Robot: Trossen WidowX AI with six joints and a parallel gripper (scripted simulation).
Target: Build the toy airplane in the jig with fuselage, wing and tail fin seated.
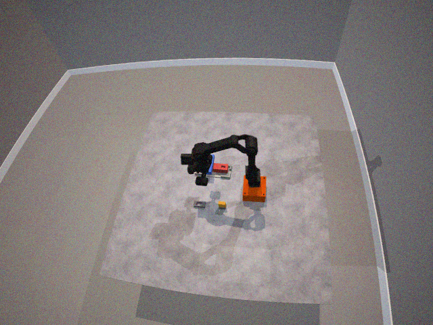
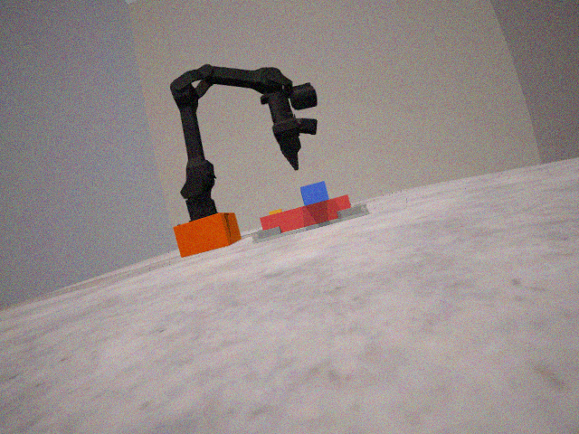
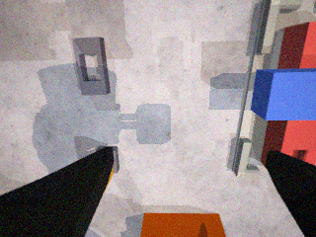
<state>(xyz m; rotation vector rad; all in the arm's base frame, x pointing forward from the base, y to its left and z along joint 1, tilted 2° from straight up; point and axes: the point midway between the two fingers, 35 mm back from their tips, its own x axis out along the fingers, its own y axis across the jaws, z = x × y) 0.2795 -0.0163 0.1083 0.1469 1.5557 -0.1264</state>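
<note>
The red fuselage (image 1: 220,168) (image 2: 289,221) (image 3: 296,135) lies in the pale grey cradle (image 2: 357,211) (image 3: 242,155) and looks flat. The blue wing (image 1: 210,169) (image 2: 314,193) (image 3: 291,94) lies crosswise on top of the fuselage; its tab is hidden. The socket near the tail shows empty. The yellow-orange tail fin (image 1: 222,204) (image 2: 276,212) is apart from the fuselage, near the base; in the wrist view only a sliver shows beside the left finger. My gripper (image 2: 296,168) (image 3: 188,155) is open and empty, above the parts and clear of them.
A grey block with a rectangular hole (image 1: 199,204) (image 3: 105,74) lies on the table near the tail fin. Part of another grey piece shows by the left finger in the wrist view. The orange robot base (image 1: 254,192) (image 2: 205,235) (image 3: 183,224) stands near the cradle's tail end.
</note>
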